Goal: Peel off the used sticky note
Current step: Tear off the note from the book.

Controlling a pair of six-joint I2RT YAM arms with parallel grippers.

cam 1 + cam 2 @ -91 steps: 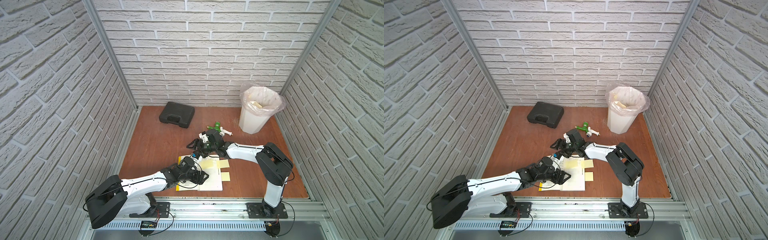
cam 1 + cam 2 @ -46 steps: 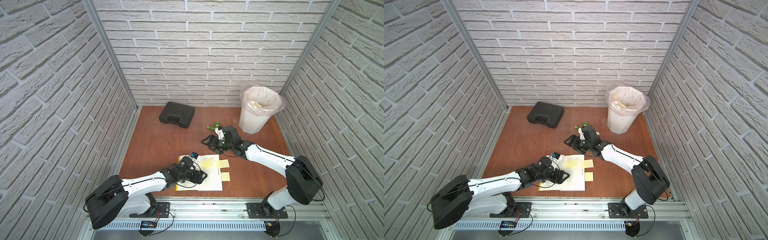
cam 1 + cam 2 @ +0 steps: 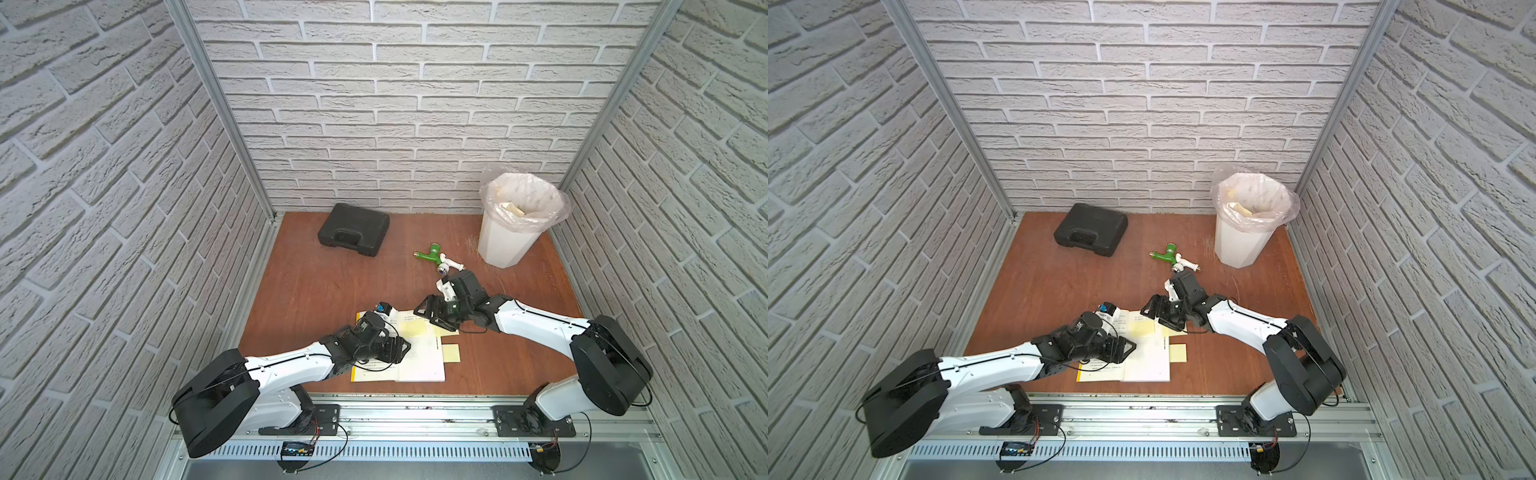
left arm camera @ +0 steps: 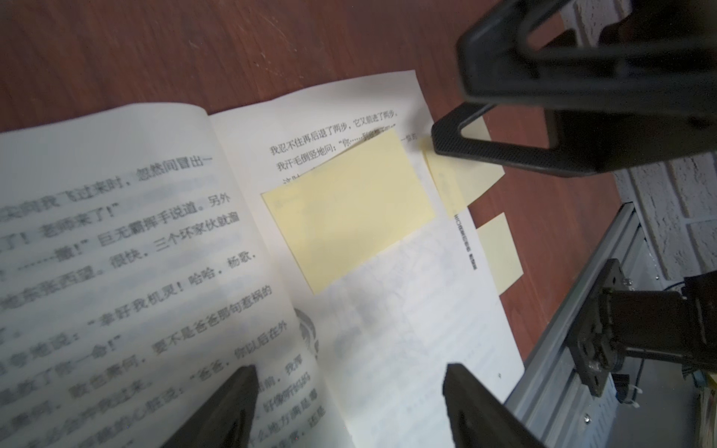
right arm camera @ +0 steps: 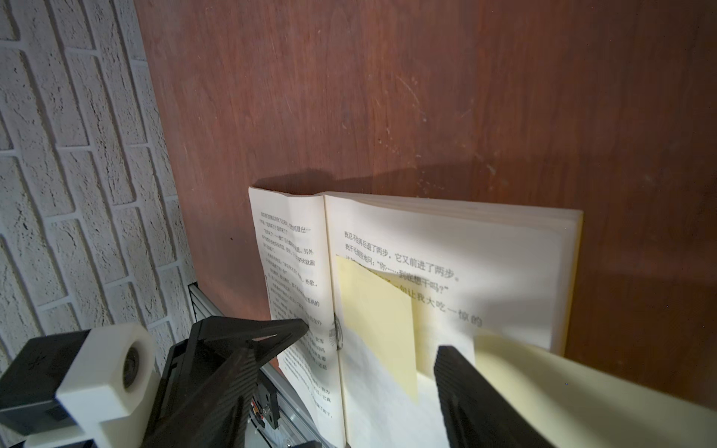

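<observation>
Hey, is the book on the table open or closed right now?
Open. The book lies spread flat, both printed pages showing, with a yellow sticky note on one page.

Both top views: bright, even light from overhead; soft, short shadows under the arms on the table; the bin liner at 2 o'clock gleams faintly; brick lines bow toward the edges. Left wrist view: book print blurs near the left fingers, sharpening by the note. Right wrist view: print crisp, a broad shadow, perhaps the arm's, crossing the page.
</observation>
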